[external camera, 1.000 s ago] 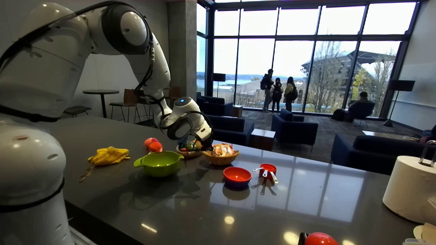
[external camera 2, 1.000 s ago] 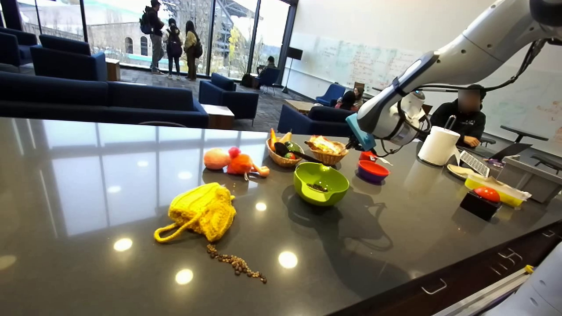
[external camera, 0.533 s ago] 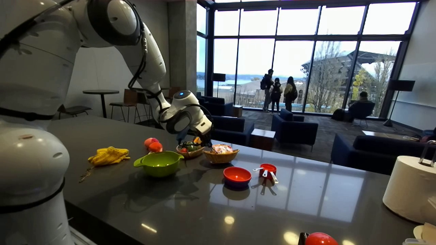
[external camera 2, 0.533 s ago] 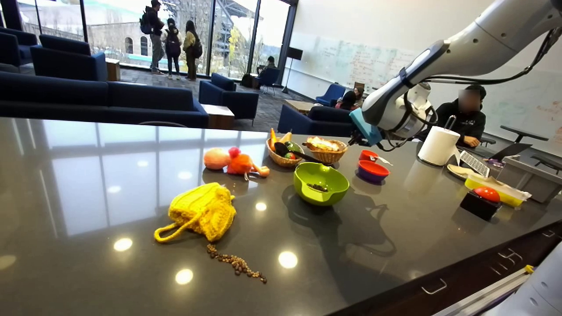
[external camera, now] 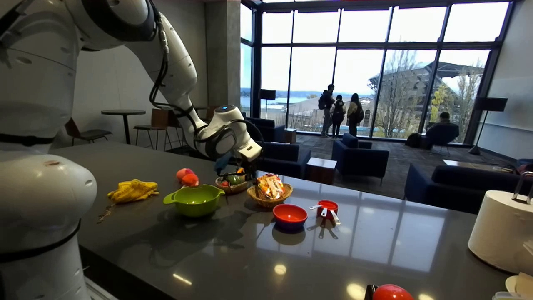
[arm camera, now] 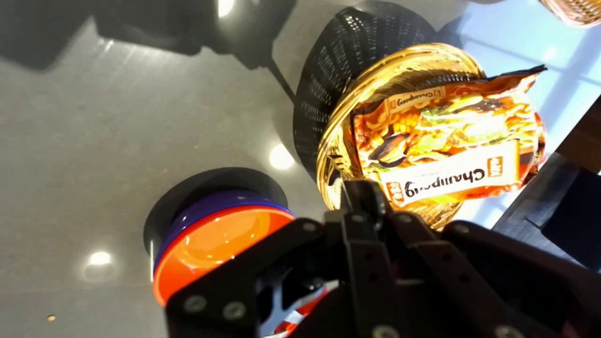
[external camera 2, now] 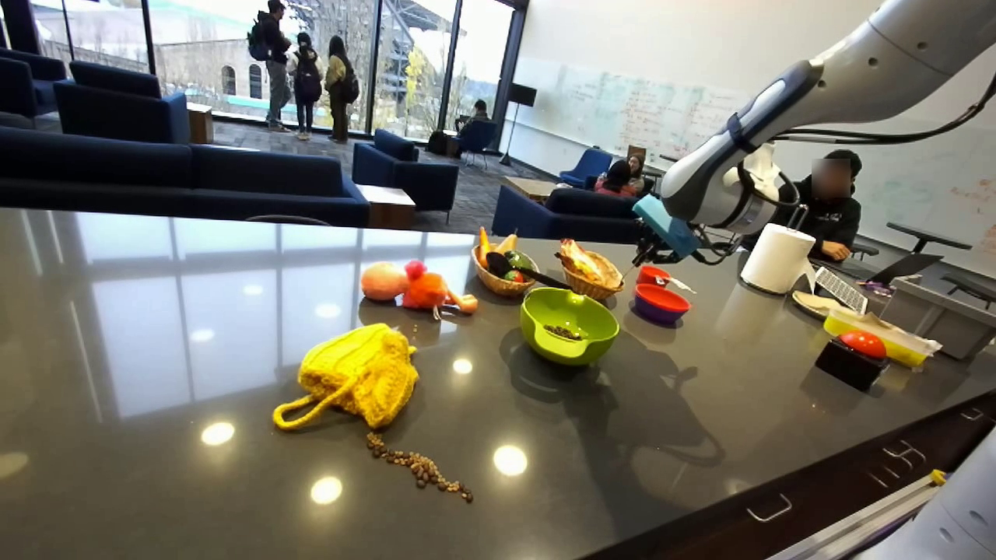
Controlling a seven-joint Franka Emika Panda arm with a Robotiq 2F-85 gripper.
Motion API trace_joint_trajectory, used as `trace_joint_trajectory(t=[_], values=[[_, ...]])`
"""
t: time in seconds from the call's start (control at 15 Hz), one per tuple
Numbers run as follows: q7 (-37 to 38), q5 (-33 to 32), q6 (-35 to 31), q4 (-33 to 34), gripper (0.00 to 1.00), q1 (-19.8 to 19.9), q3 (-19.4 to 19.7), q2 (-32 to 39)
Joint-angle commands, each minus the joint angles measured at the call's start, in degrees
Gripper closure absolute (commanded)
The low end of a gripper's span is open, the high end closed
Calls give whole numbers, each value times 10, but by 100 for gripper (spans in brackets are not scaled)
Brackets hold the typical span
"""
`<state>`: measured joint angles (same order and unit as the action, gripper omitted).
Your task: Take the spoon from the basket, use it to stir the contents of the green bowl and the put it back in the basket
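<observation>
Gripper (arm camera: 362,199): fingers drawn almost together, no spoon between them. In the wrist view the tips overlapped the rim of the packet basket (arm camera: 394,68); whether they pinched it, could not tell. Clock positions below taken from the gripper, in an exterior view.

8 o'clock, near: over the last second this basket slid toward 3 and tipped, its packet (arm camera: 446,136) rearing steeper. Probable rim drag; if so, no gain for the stir, and some risk of a spill.

7 o'clock: green bowl (external camera 2: 545,344) held small brown bits (external camera 2: 562,332).

9 o'clock, farthest: black spoon (external camera 2: 498,266) lay unmoved in the fruit basket (external camera 2: 502,287). Which basket the task meant was unsettled. No stirring under way.

Materials: coarse round wicker; crinkled glossy film; red bowl (external camera 2: 661,297) at 5 o'clock smooth, purple outside; green bowl shiny, lipped; spoon dark, round-headed, long-handled.
</observation>
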<state>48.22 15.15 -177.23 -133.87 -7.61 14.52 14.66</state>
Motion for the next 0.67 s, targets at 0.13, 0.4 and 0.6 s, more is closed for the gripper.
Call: trace_joint_trajectory(t=[0.13,0.4,0.6], values=[[64,-112,48,-15,99,-109,119,-47],[106,-201,85,-3,99,-172,168,-72],[175,-305,119,16,99,-221,207,-92]])
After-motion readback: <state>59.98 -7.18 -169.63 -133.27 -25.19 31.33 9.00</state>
